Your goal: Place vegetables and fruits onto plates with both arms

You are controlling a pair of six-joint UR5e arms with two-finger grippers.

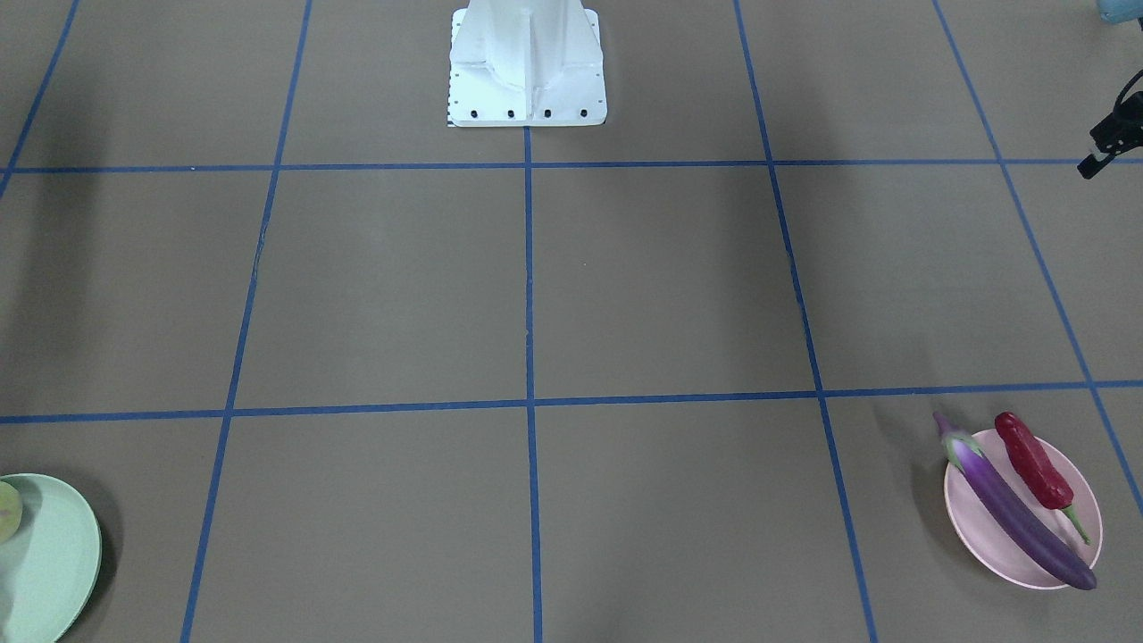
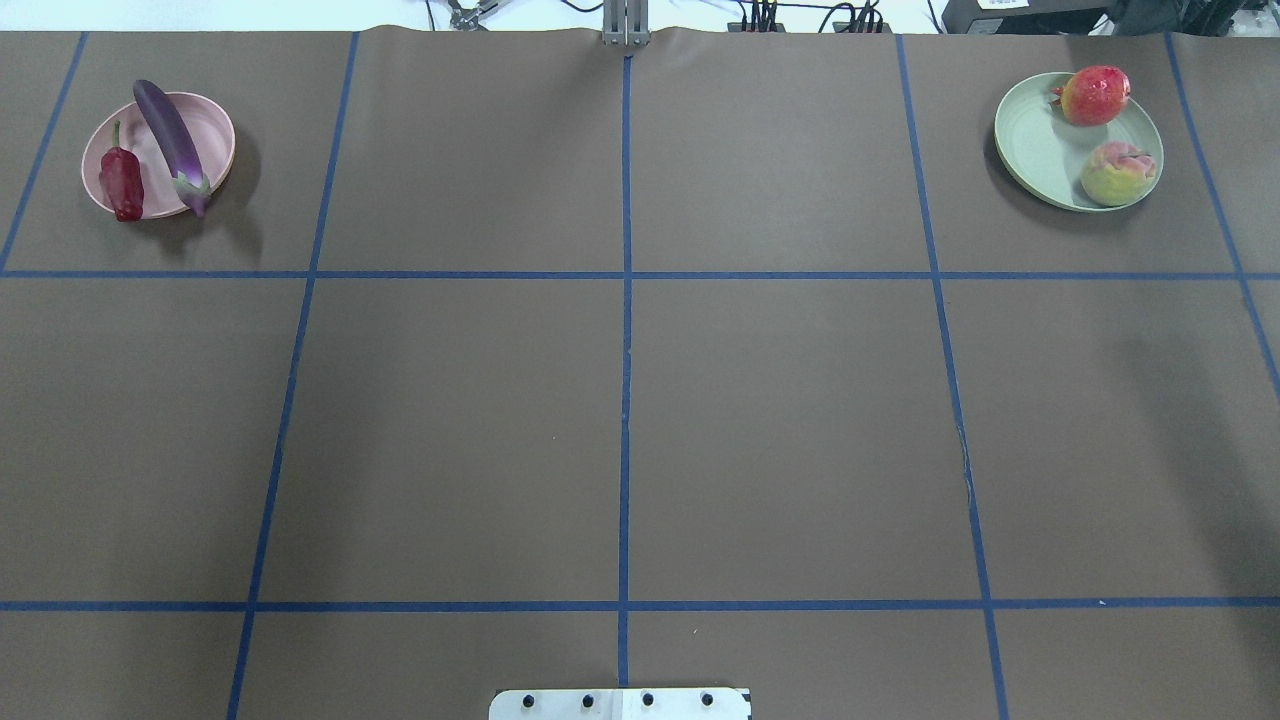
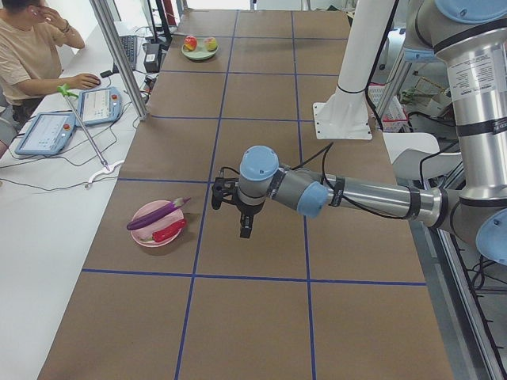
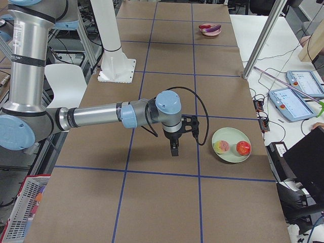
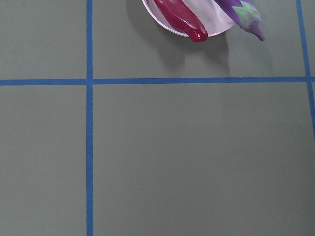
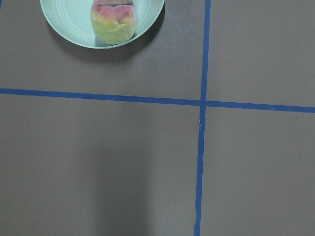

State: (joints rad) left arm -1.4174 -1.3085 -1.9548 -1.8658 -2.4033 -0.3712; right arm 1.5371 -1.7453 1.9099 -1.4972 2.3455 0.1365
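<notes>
The purple eggplant (image 2: 172,140) and the red chili (image 2: 122,180) lie side by side on the pink plate (image 2: 150,150) at the table's far left. The pomegranate (image 2: 1095,95) and the peach (image 2: 1117,173) sit on the mint green plate (image 2: 1040,150) at the far right. My left gripper (image 3: 245,229) hangs above bare table beside the pink plate (image 3: 146,237). My right gripper (image 4: 174,149) hangs above bare table beside the green plate (image 4: 228,152). Both are open. Neither wrist view shows fingers.
The white post stands at the table's near edge, in the middle. Blue tape lines divide the brown table (image 2: 620,420) into squares. An operator (image 3: 32,55) sits at a side desk with tablets (image 3: 75,115), beyond a metal post.
</notes>
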